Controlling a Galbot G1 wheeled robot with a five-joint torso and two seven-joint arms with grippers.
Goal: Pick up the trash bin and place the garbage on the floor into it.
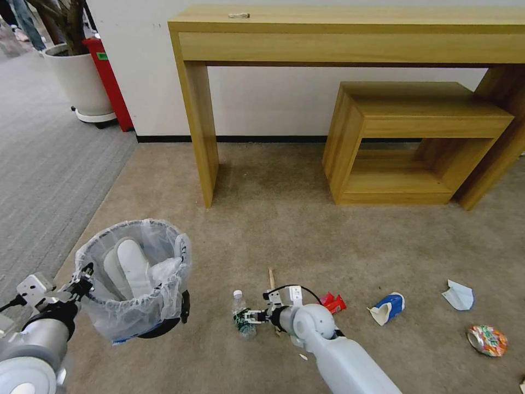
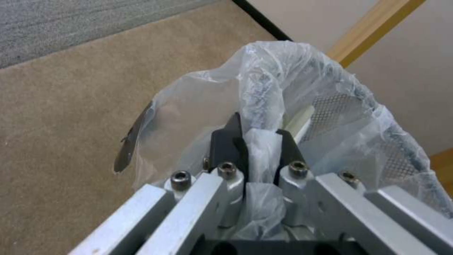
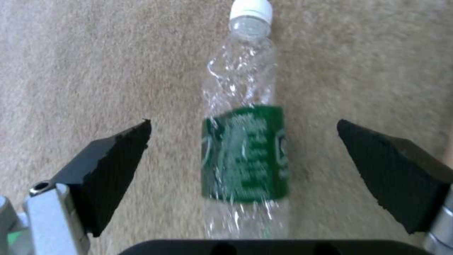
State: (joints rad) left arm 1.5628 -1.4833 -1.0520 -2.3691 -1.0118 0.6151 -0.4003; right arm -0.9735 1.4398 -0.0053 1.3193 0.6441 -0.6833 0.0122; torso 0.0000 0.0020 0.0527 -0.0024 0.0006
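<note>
Currently, your left gripper (image 2: 257,141) is pinched onto the bagged rim of the trash bin (image 1: 134,273) and holds the bin off the floor (image 1: 284,219), tilted, on the robot's left. White slippers (image 1: 131,265) already lie inside the bin; judge that part of the task done.

Your right gripper (image 3: 243,166) hangs low over a crushed clear bottle (image 3: 243,148) with a green label, its fingers (image 3: 113,166) spread wide on either side and not touching. The bottle lies flat on the carpet, cap pointing away from the wrist. Treat the bottle as the item in hand, not yet grasped.

Remaining on the floor:
- a wooden stick (image 1: 271,278), just beyond the right gripper;
- a red wrapper (image 1: 333,302), just beside the right wrist;
- a blue-white cup (image 1: 388,308), a white scrap (image 1: 459,295) and a crushed can (image 1: 486,340), farther to the right.

Most of the litter is therefore still to collect.

For clearance, note open carpet between bin and bottle. The wooden surface (image 1: 350,33) and the low shelf unit (image 1: 415,142) stand close together, toward the wall. The grey carpet edge runs just left of the bin.
</note>
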